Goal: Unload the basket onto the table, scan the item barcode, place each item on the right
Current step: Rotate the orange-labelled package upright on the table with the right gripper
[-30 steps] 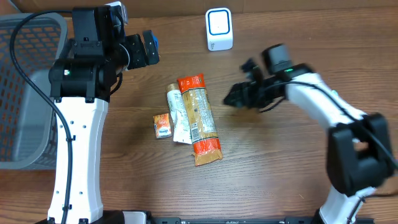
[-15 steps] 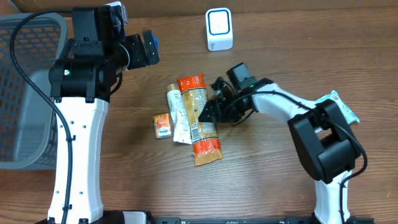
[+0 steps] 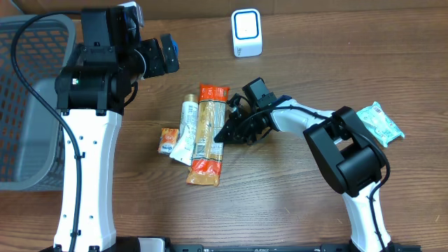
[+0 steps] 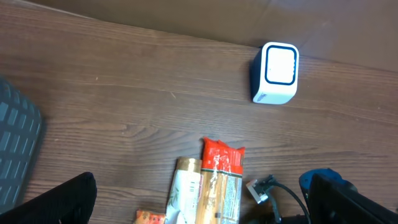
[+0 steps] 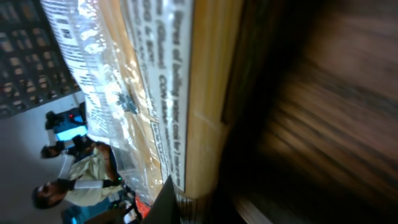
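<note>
A long pasta pack [image 3: 206, 136] with red ends lies slanted at the table's middle, with a white packet [image 3: 185, 127] and a small orange packet [image 3: 166, 140] on its left. My right gripper [image 3: 226, 132] is shut low against the pack's right edge. The right wrist view is filled by the pack's printed label [image 5: 155, 93], with two dark fingertips at the bottom edge; whether any film is pinched I cannot tell. The white scanner [image 3: 246, 32] with a blue-ringed window stands at the back. My left gripper [image 3: 164, 56] hangs open high at the back left, and sees the pack [image 4: 224, 186] and scanner [image 4: 277, 71] below.
A grey mesh basket [image 3: 28, 105] fills the left edge, its corner also showing in the left wrist view [image 4: 15, 143]. A teal packet [image 3: 380, 124] lies at the right, behind the right arm's base.
The right gripper swept left to the pasta pack and shut. The pack and the two packets beside it slid left and turned. The left arm stayed still.
</note>
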`<act>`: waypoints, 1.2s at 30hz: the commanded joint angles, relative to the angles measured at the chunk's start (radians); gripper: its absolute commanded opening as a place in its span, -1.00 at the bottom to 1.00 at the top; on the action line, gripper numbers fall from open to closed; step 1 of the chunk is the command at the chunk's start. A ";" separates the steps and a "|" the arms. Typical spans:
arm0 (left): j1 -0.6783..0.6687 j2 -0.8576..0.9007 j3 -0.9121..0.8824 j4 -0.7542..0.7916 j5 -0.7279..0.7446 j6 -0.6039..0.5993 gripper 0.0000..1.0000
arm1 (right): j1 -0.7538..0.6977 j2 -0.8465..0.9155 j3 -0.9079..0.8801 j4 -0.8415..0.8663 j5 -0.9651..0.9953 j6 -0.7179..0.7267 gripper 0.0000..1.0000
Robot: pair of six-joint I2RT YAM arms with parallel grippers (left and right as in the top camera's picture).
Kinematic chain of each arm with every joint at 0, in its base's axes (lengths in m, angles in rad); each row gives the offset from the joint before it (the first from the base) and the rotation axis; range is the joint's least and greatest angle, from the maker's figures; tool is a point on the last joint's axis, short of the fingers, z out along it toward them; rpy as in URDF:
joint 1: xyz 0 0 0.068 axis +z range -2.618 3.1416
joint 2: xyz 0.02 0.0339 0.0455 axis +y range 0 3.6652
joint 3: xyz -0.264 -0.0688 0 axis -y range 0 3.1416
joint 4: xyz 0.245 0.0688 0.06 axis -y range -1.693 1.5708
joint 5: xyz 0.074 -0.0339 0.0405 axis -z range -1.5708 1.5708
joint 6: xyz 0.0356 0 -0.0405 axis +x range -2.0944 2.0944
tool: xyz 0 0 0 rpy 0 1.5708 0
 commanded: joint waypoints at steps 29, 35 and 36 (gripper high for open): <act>0.005 0.002 0.003 0.001 0.008 0.016 1.00 | -0.038 -0.303 0.040 -0.499 0.562 -0.097 -0.85; 0.005 0.002 0.003 0.001 0.008 0.016 0.99 | -0.037 -0.216 0.008 -0.429 0.507 -0.013 -0.24; 0.005 0.002 0.003 0.001 0.008 0.016 0.99 | -0.042 -0.201 0.008 -0.426 0.489 -0.013 -0.21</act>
